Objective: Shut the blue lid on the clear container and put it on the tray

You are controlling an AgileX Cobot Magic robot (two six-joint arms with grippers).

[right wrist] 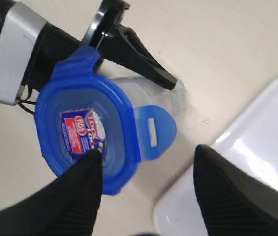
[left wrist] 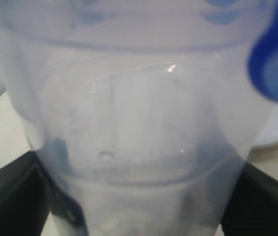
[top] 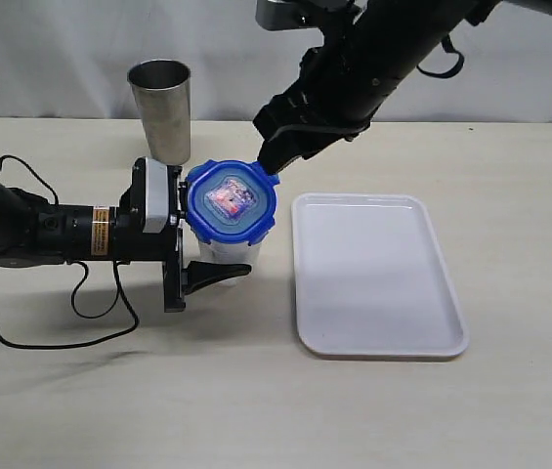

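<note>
Blue lid [top: 232, 200] sits on clear container [top: 229, 252], a flap [right wrist: 154, 132] unlatched, just under our open R gripper [right wrist: 146, 191]; L gripper [top: 219, 249] clamps container; tray [top: 373, 274] step pending.

My left arm [top: 51, 230] lies low and level, reaching in from the left, with the left gripper [top: 212, 239] turned sideways and clamped on the clear container [top: 229, 252]. My right arm [top: 383, 49] slopes down from above, and the right gripper [right wrist: 147, 155] has its fingers partly open, gripping nothing.

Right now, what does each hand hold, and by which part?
The left hand grips the clear container by its side wall, below the blue lid. The right hand, open, holds nothing.
</note>
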